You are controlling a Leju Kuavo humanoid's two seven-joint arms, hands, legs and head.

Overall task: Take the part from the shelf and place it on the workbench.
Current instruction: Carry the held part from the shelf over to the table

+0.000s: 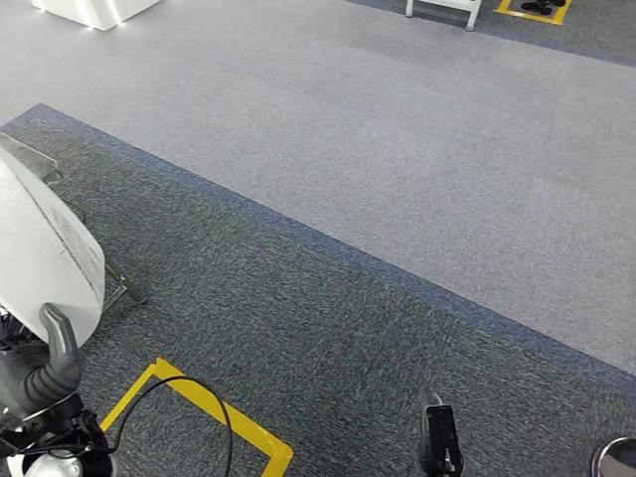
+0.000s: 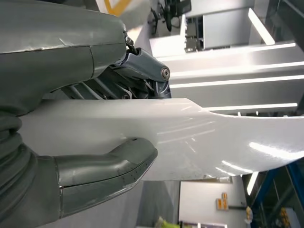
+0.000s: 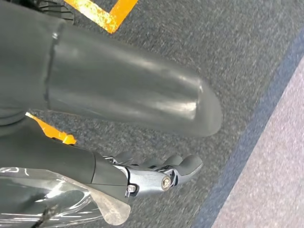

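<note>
Grey carpet (image 1: 360,328) | left hand (image 2: 71,137) fingers clamp white part (image 2: 215,137) | right hand (image 3: 118,128) seemingly apart, empty.

White curved part (image 2: 201,137) in left hand (image 2: 90,118)

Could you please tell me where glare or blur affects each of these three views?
Head view: evenly lit, sharp carpet. Left wrist view: bright light streaks glare across the white part the left hand holds. Right wrist view: the right hand looms soft, close to the lens.
</note>
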